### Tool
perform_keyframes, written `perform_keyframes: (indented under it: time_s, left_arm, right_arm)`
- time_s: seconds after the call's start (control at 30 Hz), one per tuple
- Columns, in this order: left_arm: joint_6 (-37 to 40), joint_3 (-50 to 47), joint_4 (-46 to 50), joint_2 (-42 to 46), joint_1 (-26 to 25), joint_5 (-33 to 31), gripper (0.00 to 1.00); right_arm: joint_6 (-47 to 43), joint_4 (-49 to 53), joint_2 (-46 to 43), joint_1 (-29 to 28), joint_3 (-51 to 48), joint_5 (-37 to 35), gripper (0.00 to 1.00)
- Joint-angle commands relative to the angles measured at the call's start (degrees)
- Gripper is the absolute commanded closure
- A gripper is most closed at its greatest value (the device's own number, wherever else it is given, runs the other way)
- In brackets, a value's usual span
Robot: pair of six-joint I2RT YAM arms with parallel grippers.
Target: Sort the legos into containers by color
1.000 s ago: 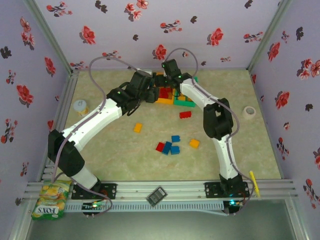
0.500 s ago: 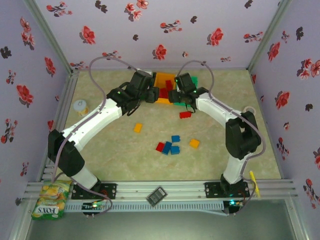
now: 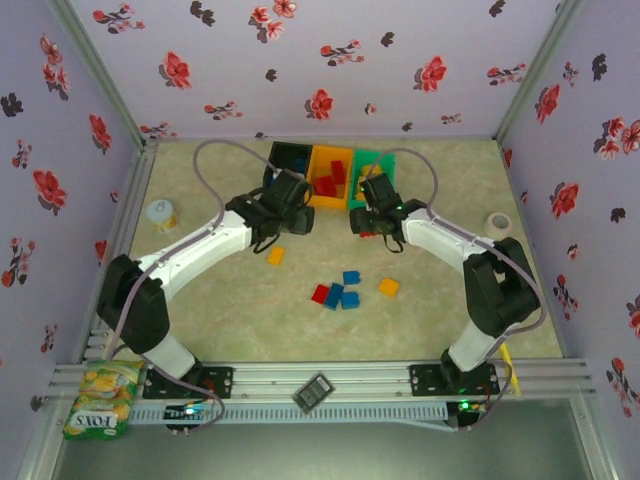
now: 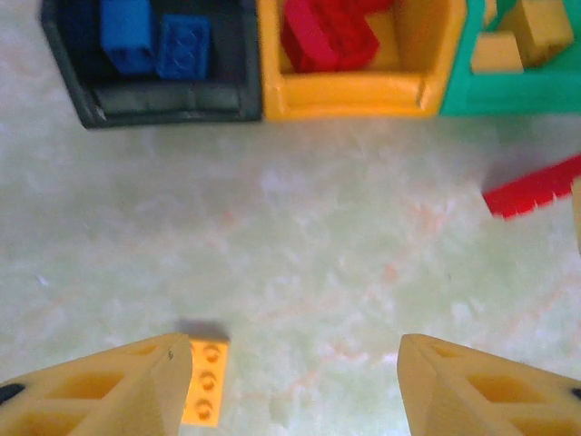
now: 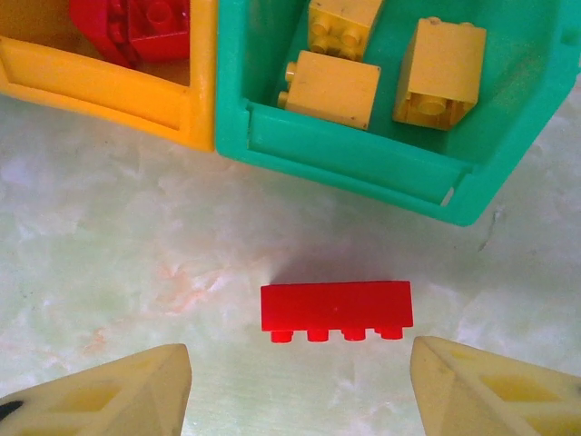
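Three bins in a row, upper centre of top view: black bin [image 3: 290, 152], orange bin [image 3: 322, 157], green bin [image 3: 366, 158]. Loose legos [image 3: 335, 295] sit mid-frame.

Left wrist: left claw [image 4: 292, 372] wide, empty, over worktop [image 4: 300, 254]; orange brick [image 4: 203, 383] just beside its lower-left finger.

Right wrist: right claw [image 5: 300, 363] wide, empty; red oblong brick [image 5: 336, 309] at centre, below green bin.

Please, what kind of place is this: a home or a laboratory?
Probably a robot test booth, not a home: the left arm and right arm are bolted to an aluminium rail, flowered walls close three sides, and toy bricks and sorting bins lie on the table.
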State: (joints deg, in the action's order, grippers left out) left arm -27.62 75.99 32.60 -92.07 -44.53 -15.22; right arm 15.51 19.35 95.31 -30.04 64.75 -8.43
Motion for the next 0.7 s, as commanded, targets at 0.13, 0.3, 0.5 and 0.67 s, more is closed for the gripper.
perform_keyframes:
  time_s: [0.13,0.3,0.5,0.67]
  left_arm:
    - [-6.05,-0.77,4.87,-2.47,-9.95,2.88,0.38]
    - [-8.98,1.07,7.77,-5.93,-17.45,5.73,0.37]
    - [-0.83,4.95,12.72,-11.83,-24.49,5.06,0.37]
    - [6.66,6.74,13.51,-15.46,-27.35,3.73,0.36]
  right_arm:
    - [3.39,0.35,-2.6,0.36,-0.9,-2.86,0.34]
    - [4.27,3.18,-3.94,2.58,0.51,-4.06,0.34]
    - [4.45,4.01,-7.22,5.33,0.05,-4.19,0.33]
    - [3.8,4.89,-9.29,6.42,-0.92,-4.66,0.32]
